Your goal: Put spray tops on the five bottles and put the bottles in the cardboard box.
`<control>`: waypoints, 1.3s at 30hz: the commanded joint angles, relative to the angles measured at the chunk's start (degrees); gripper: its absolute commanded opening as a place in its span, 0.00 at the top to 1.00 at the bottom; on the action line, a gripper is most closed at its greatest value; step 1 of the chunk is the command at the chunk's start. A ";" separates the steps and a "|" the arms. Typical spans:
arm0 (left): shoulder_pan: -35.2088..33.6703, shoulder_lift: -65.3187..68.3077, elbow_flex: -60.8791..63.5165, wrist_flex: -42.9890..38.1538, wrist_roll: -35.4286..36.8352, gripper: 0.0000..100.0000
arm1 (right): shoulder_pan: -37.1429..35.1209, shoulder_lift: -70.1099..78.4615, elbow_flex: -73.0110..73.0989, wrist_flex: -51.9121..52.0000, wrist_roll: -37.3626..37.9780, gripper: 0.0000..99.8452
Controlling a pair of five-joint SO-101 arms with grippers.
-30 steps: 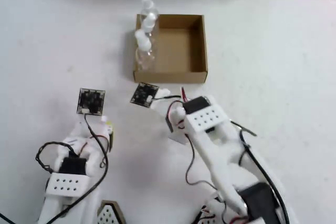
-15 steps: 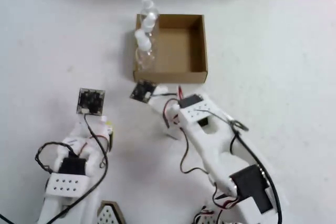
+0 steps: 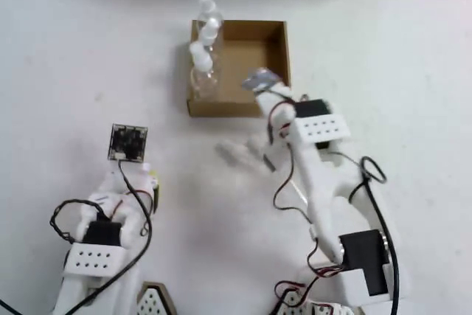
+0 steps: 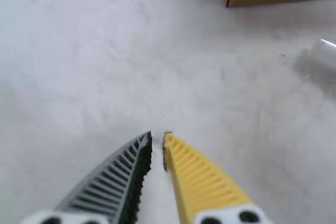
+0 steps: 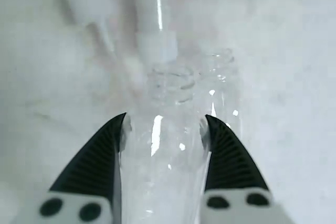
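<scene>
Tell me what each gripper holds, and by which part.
The right gripper grips a clear, uncapped bottle by its body, just below the neck. The left gripper is shut on nothing.

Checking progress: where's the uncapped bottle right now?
In the right wrist view, the uncapped bottle sits in the right hand, with loose spray tops on the table just beyond.
</scene>
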 commanded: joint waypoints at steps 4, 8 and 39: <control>4.53 -1.01 -0.79 0.00 4.57 0.94 | 6.81 -1.27 1.14 -0.75 -1.41 0.98; 9.80 -1.01 -3.25 3.08 13.63 0.94 | 11.38 -6.73 6.51 -4.44 -3.78 0.98; 31.16 58.24 -51.08 -3.34 45.63 0.88 | 14.37 -23.78 26.11 -18.68 -3.69 0.98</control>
